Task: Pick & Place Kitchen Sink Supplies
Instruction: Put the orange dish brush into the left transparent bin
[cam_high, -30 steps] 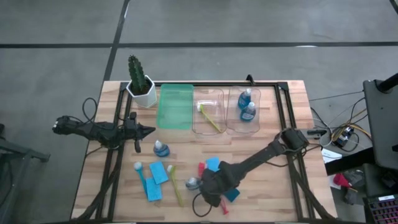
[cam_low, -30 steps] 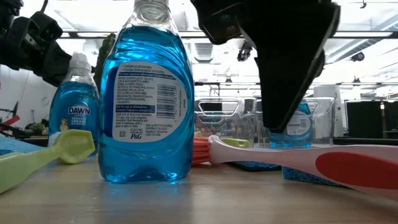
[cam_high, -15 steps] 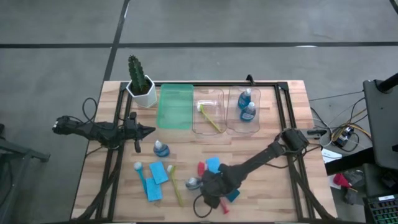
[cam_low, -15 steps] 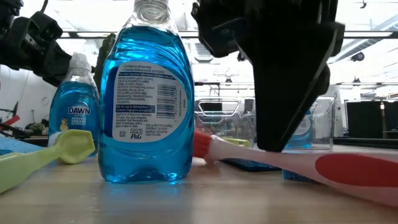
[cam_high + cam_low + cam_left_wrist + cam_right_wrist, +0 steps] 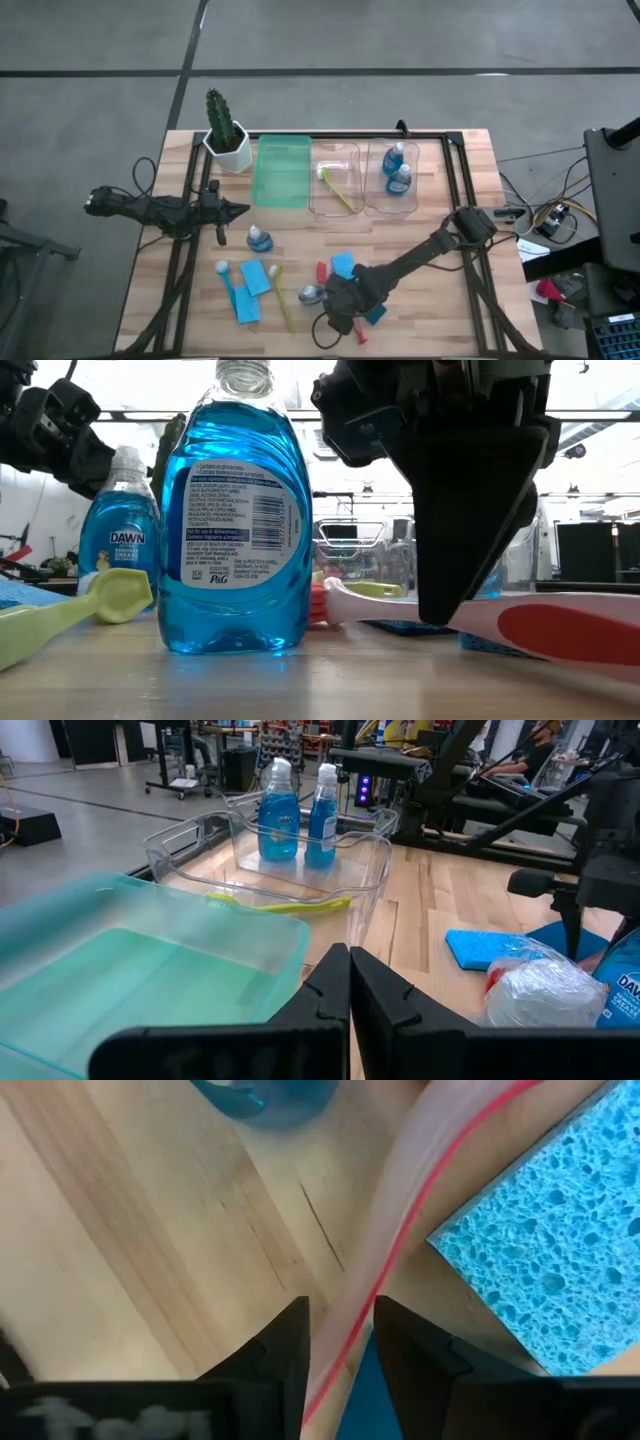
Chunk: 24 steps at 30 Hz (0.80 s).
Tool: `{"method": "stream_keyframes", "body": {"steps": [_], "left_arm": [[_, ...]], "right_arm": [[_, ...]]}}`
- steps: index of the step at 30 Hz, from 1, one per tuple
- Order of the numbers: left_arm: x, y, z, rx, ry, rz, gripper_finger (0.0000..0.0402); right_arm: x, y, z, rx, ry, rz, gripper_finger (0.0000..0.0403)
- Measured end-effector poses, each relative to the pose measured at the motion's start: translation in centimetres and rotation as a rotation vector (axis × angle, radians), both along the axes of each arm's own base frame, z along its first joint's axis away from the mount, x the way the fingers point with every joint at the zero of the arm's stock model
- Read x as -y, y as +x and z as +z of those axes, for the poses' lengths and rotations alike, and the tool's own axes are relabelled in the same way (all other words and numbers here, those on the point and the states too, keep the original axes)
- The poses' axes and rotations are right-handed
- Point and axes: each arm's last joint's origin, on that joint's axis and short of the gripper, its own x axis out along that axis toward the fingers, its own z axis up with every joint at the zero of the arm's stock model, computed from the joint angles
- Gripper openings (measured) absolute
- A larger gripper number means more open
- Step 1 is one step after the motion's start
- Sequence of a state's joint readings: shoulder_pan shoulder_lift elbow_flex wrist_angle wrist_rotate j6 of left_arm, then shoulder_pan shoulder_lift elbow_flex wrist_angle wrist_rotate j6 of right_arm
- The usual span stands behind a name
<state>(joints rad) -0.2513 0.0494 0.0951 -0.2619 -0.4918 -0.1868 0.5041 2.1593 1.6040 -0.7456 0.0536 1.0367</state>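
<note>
The pink brush (image 5: 324, 271) lies on the table near its front edge, beside a blue sponge (image 5: 343, 264) and a darker teal sponge (image 5: 376, 314). My right gripper (image 5: 342, 312) points down over the brush's handle and is closing on it (image 5: 342, 1350). A blue-liquid bottle (image 5: 235, 510) stands just left of it. Farther left are another bottle (image 5: 260, 238), two blue sponges (image 5: 250, 290), a blue brush (image 5: 226, 280) and a yellow-green brush (image 5: 284, 300). My left gripper (image 5: 243, 210) hovers shut at the left, holding nothing (image 5: 349, 982). My right gripper has the pink brush's handle (image 5: 356, 1312) between its two open fingers, about midway along. The fingers come steeply from above and lie across the handle. The brush still lies along the table (image 5: 540, 630).
At the back stand a green bin (image 5: 283, 172), a clear bin (image 5: 335, 190) with a yellow-green brush, and a clear bin (image 5: 380, 200) with two bottles. A cactus in a white pot (image 5: 227, 135) is at the back left. Black frame rails (image 5: 455, 180) run along the sides.
My right gripper has sunk onto the pink brush's handle. The brush has shifted slightly on the table.
</note>
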Motion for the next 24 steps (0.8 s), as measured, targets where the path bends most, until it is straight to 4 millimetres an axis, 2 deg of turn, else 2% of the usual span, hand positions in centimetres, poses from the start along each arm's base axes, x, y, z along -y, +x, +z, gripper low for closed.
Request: {"method": "stream_keyframes", "body": {"steps": [14, 24], "left_arm": [[0.0, 0.0, 0.0, 0.0, 0.0, 0.0, 0.0005], [0.0, 0.0, 0.0, 0.0, 0.0, 0.0, 0.0005]], "right_arm": [[0.12, 0.04, -0.09, 0.002, -0.001, 0.0, 0.004], [0.39, 0.04, -0.03, -0.008, -0.005, -0.012, 0.0035]]}}
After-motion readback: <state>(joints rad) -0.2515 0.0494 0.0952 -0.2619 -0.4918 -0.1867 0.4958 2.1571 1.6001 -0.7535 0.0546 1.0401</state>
